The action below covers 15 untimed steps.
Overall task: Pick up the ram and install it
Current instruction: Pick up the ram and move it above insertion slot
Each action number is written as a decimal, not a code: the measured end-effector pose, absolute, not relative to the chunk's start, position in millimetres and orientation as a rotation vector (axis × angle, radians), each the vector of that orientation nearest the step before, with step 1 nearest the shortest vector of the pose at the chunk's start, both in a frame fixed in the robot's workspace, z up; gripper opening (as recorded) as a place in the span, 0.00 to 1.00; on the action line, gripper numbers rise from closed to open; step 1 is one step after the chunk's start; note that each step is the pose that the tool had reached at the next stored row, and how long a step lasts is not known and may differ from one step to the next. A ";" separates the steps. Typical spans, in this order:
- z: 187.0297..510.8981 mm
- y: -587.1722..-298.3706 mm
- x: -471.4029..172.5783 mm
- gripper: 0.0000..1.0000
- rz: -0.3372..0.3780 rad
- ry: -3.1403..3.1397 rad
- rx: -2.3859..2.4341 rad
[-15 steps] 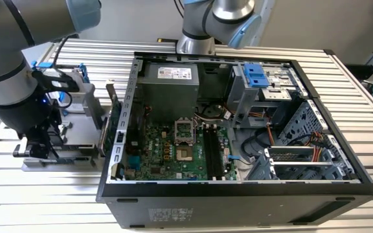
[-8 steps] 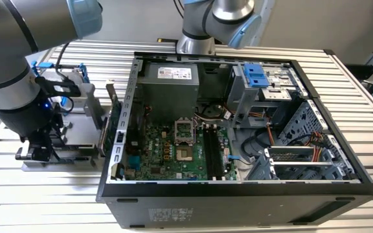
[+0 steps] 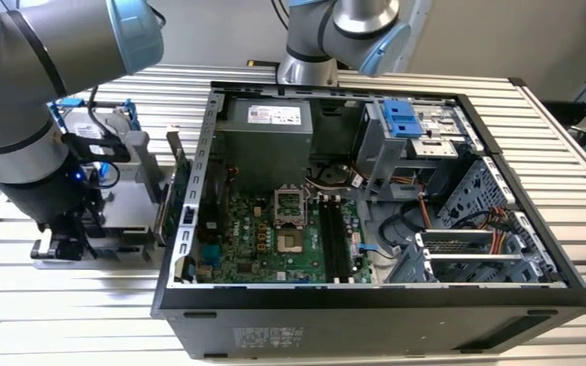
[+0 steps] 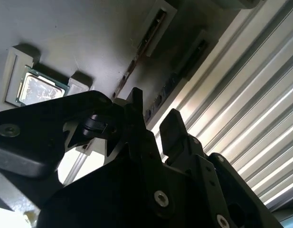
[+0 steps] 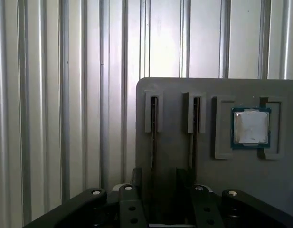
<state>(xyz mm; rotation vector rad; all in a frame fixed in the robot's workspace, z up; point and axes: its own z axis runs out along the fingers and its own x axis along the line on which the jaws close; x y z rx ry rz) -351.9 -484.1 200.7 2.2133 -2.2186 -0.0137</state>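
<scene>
The tool [image 5: 160,173] is released, its two black fingers apart on either side of the ram [image 5: 153,124]. The ram stands on edge in a slot of the grey tray [image 5: 184,88]. A second stick [image 5: 196,124] sits in the neighbouring slot, and the processor [image 5: 251,127] lies beyond it in a square recess. The tray rests on the ribbed metal bench [image 5: 51,95]. In the exterior view, the open computer case [image 3: 375,320] lies on the bench with its memory slots [image 3: 336,236] exposed.
</scene>
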 end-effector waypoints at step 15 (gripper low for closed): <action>193.4 -484.3 -351.8 1.00 -0.014 -2.219 2.213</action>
